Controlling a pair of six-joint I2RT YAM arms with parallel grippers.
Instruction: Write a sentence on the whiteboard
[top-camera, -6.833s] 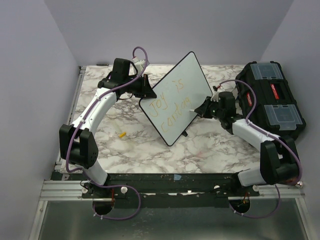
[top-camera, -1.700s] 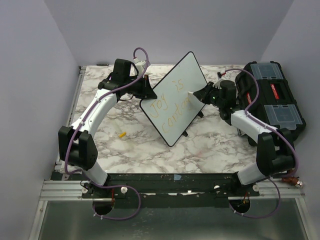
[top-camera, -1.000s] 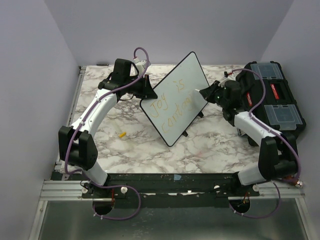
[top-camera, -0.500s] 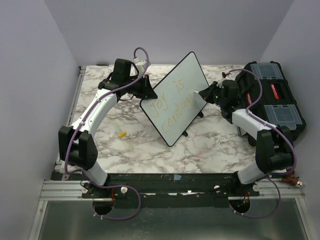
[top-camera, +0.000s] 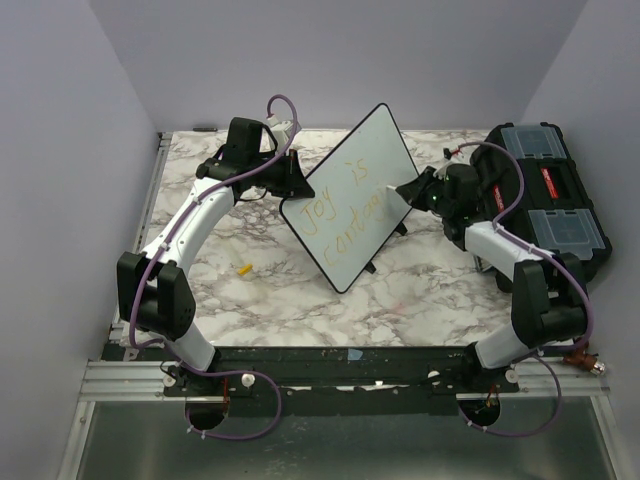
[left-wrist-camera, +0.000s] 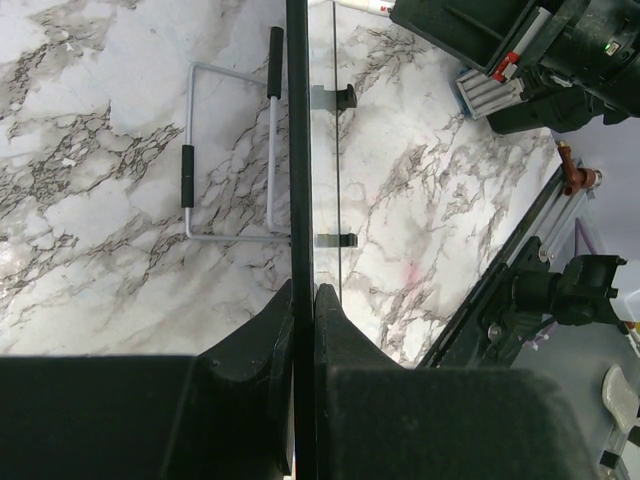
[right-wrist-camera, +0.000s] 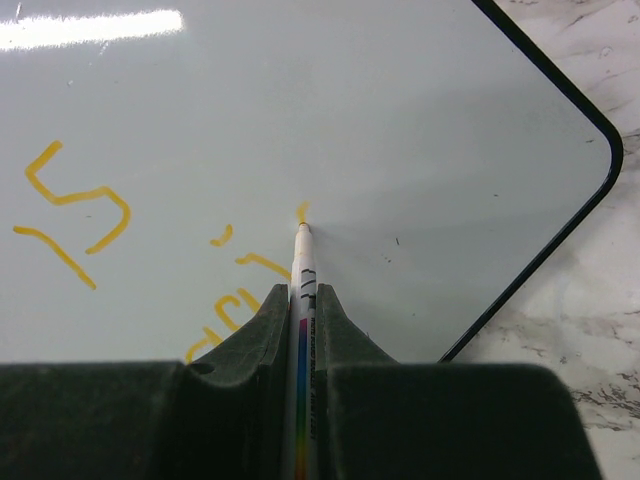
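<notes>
There's the whiteboard (top-camera: 352, 200), propped at a tilt on its wire stand (left-wrist-camera: 230, 150) mid-table (top-camera: 400, 290), between the two arms, with the toolbox (top-camera: 545, 195) off to the right. The left gripper (left-wrist-camera: 303, 298) is clamped on the board's thin black rim, jaws pinched tight on the edge. The right gripper (right-wrist-camera: 300, 296) is closed around a marker (right-wrist-camera: 301, 262), whose tip touches the white face at a small orange mark. The sentence (top-camera: 345, 213) runs in two orange lines, and the lower one looks unfinished. I'd say that board is light, stiff and slick, so pen pressure could rock or skid it. The rim is the sensible place to hold. The marker is slim and smooth, best gripped low on the barrel.
</notes>
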